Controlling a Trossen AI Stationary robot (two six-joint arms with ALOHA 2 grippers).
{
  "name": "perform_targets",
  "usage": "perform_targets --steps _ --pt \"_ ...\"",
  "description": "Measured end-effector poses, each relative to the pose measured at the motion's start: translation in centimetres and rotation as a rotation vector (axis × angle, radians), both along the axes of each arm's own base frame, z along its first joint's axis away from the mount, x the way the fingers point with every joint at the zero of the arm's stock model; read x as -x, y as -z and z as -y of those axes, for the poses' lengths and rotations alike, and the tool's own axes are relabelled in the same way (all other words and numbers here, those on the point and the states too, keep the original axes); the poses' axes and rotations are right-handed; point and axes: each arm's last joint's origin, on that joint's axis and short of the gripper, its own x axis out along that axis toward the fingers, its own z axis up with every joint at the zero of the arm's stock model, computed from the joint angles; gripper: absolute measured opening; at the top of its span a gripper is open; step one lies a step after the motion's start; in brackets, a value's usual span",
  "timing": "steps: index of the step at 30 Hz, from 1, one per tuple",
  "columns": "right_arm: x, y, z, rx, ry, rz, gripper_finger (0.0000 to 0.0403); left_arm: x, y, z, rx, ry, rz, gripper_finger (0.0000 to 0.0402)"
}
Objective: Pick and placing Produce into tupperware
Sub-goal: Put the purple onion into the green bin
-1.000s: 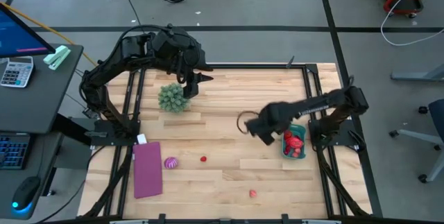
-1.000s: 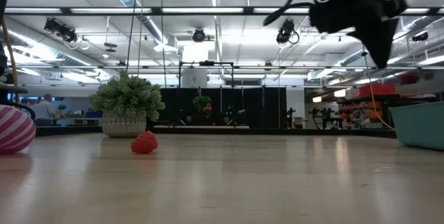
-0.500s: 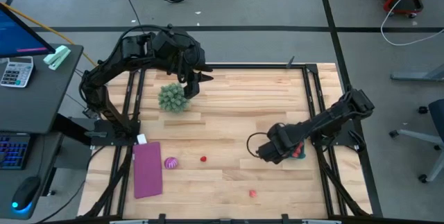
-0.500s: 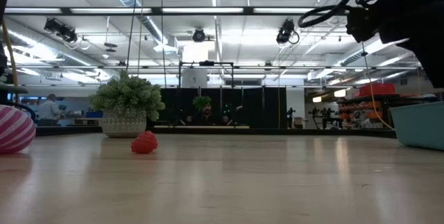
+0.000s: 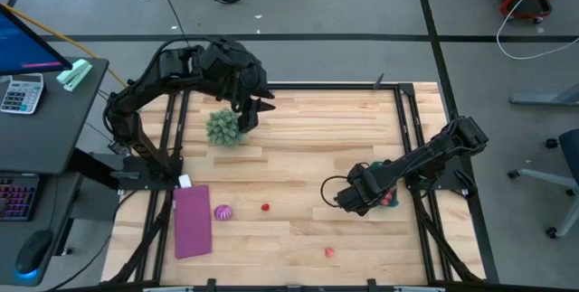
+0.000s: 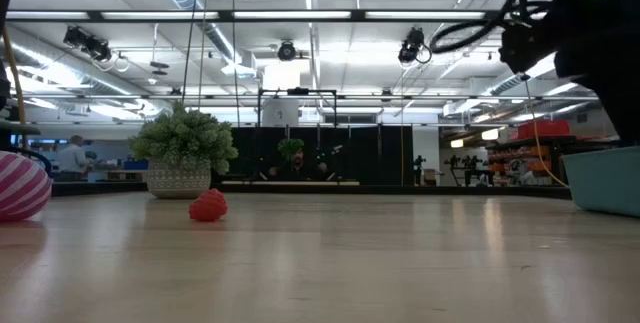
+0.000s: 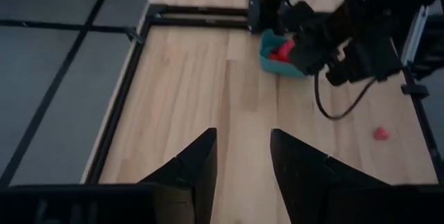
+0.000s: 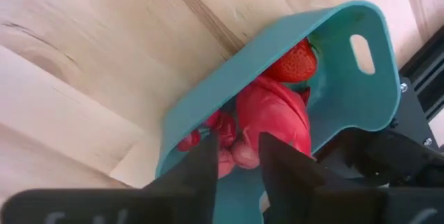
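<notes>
The teal tupperware (image 8: 347, 78) holds several red produce pieces (image 8: 274, 113). In the high view my right arm covers most of the tub (image 5: 389, 198). My right gripper (image 8: 238, 148) hangs open over its contents. On the table lie a magenta ball (image 5: 223, 211), a small red piece (image 5: 265, 207) and a pink piece (image 5: 330, 252). The ball (image 6: 20, 185) and the red piece (image 6: 208, 206) also show in the low view. My left gripper (image 5: 258, 108) waits open at the far left, above the table (image 7: 239, 161).
A green spiky plant ball (image 5: 224, 127) sits just beside my left gripper. A flat purple mat (image 5: 192, 221) lies at the near left, next to the magenta ball. Black frame rails (image 5: 409, 138) edge the table. Bare wood stretches across the middle (image 5: 298, 147).
My right arm has swung toward the table's near edge and come down. It stood left of the tub a second ago and now lies over it, hiding most of it in the high view. In the low view it has slid to the right and down.
</notes>
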Motion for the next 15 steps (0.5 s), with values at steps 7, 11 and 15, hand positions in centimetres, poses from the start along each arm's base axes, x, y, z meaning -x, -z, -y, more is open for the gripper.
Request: perform_targets --steps 7,11,15 --pt "-2.1 -3.1 -0.5 -0.088 0.002 0.114 0.0144 0.6 1.0 2.2 0.047 0.048 -0.137 0.0151" --pt "-3.7 -5.8 -1.2 -0.103 -0.074 0.258 0.0149 1.1 1.6 4.5 0.088 0.087 -0.224 0.0152" --pt "-5.1 -6.6 -2.8 -0.131 -0.202 0.447 0.0151 1.1 2.4 7.2 0.083 0.112 -0.281 0.0146"
